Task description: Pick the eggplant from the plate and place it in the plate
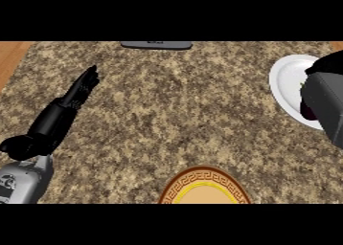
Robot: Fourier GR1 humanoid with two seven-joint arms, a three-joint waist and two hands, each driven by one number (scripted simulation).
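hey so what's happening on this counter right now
A robot is working at a speckled counter. Its right hand is over the white plate at the right edge, where a dark bit of the eggplant shows beside the forearm; whether the fingers have closed on it cannot be seen. The left hand rests open on the left, fingers straight. A yellow plate with a brown patterned rim waits at the near edge, with nothing on the part that shows.

Single head view, looking steeply down on counter (174, 110). Forearms entering from lower-left corner and right edge. White plate (286, 81) cut at right edge, patterned plate (202, 184) cut at bottom.
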